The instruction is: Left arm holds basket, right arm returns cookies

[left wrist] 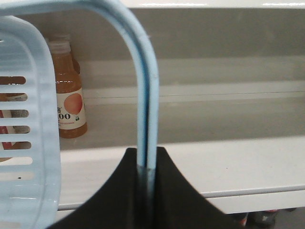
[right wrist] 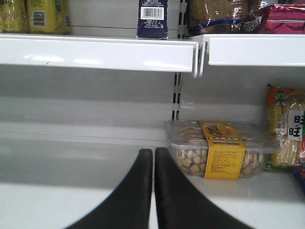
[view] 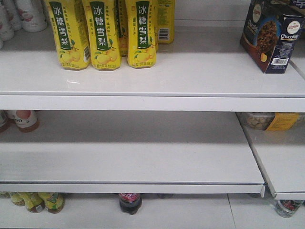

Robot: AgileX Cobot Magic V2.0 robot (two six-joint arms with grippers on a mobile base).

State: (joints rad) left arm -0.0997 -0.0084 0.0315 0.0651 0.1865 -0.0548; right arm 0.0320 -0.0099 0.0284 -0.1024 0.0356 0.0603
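Observation:
The cookies (view: 271, 36), a dark navy carton with chocolate-chip pictures and a white barcode, stand upright on the top shelf at the far right; the right wrist view shows the cookies (right wrist: 152, 18) from below, above the shelf lip. In the left wrist view, the light blue basket (left wrist: 26, 119) hangs at the left, and its thin loop handles (left wrist: 145, 95) run down between the jaws of my left gripper (left wrist: 147, 160), which is shut on them. My right gripper (right wrist: 153, 157) is shut with nothing in it, low before the middle shelf. Neither arm shows in the front view.
Tall yellow bottles (view: 102, 33) crowd the top shelf's left. The middle shelf (view: 128, 152) has drink bottles at the far left and a clear snack tub with a yellow label (right wrist: 221, 149) at the right. An orange drink bottle (left wrist: 66, 93) stands behind the basket. Bottles (view: 130, 202) sit on the bottom shelf.

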